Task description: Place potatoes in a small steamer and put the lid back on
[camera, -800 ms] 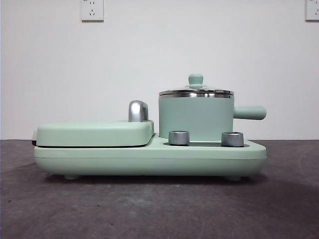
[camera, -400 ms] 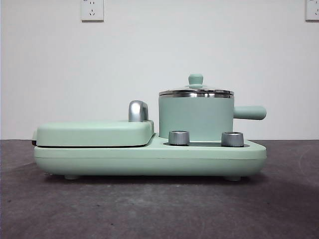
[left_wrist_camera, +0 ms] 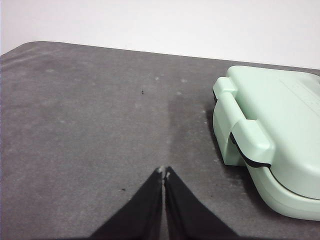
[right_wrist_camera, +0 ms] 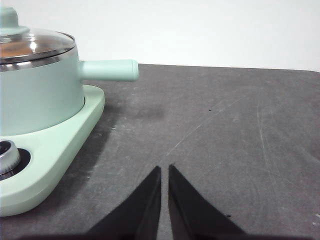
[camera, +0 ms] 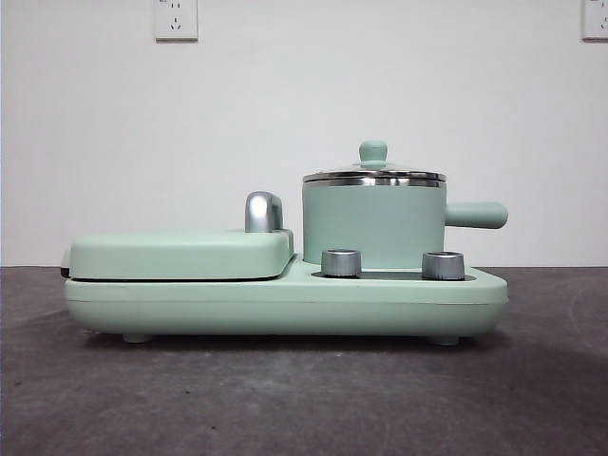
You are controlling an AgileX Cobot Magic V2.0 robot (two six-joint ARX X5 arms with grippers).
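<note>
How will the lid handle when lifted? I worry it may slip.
The lid probably stays rigid: steel rim, seemingly glass top. Its knob is small and smooth, so a grip could slip. It looks light, but likely fragile if dropped.

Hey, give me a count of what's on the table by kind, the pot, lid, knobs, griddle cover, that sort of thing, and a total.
Mint-green pot: 1
Lid, on the pot: 1
Steel knobs: 2
Griddle cover, shut: 1
Chrome handle: 1
Appliance base: 1
Potato: 0 in the open; an orange-brown patch shows through the lid in the right wrist view
Total: 7
</note>
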